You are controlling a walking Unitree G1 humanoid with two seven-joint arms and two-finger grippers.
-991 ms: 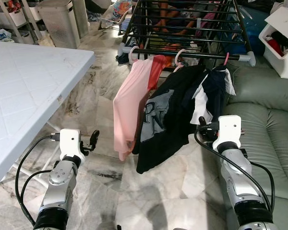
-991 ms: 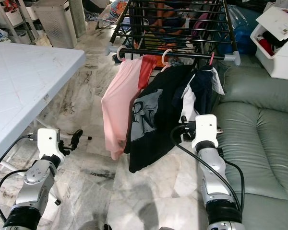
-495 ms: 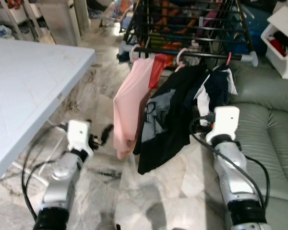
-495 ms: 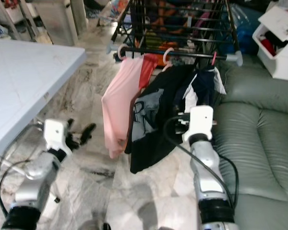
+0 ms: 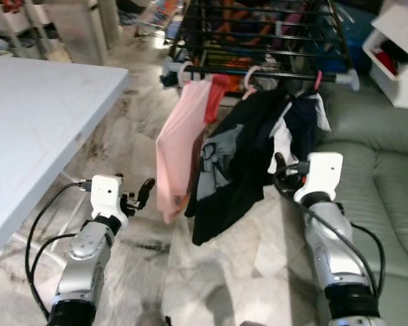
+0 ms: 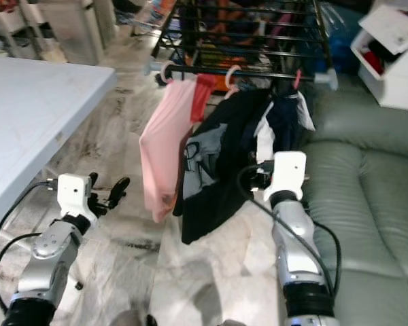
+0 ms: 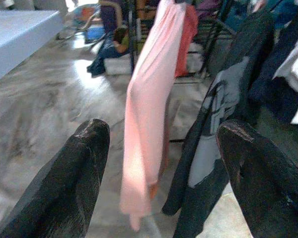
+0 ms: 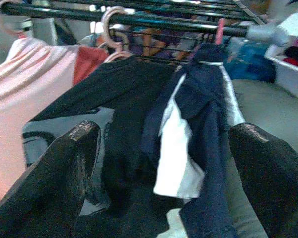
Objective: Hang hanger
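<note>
Left eye view: the drying rack (image 5: 258, 41) stood at twelve o'clock, its front rail (image 5: 265, 73) carrying three hangers. The pink shirt (image 5: 178, 153) hung at eleven o'clock, the black printed shirt (image 5: 231, 170) beside it and touching it, and the navy and white garment (image 5: 300, 125) at one o'clock on a pink hanger (image 5: 317, 81). The left gripper (image 5: 141, 193) sat at eight o'clock, fingers apart and holding nothing, near the pink shirt's hem. Half a second earlier it was blurred in mid-swing; now it was sharp and a little higher. The right gripper (image 5: 284, 175) was at four o'clock, close against the dark clothes, having risen slightly.

Right eye view: the same layout, with the white table (image 6: 27, 115) at nine o'clock and the grey sofa (image 6: 367, 197) at three o'clock.

Left wrist view: both black fingers (image 7: 82, 173) were spread wide with nothing between them, the pink shirt hanging ahead.

Right wrist view: the fingers (image 8: 64, 168) were likewise wide apart and empty, facing the navy garment, whose hanger hook sat over the rail.

With all three hooks on the rail and both grippers empty, I judged the hanging done, or nearly so; what remained looked like pulling the arms clear without snagging cloth.
</note>
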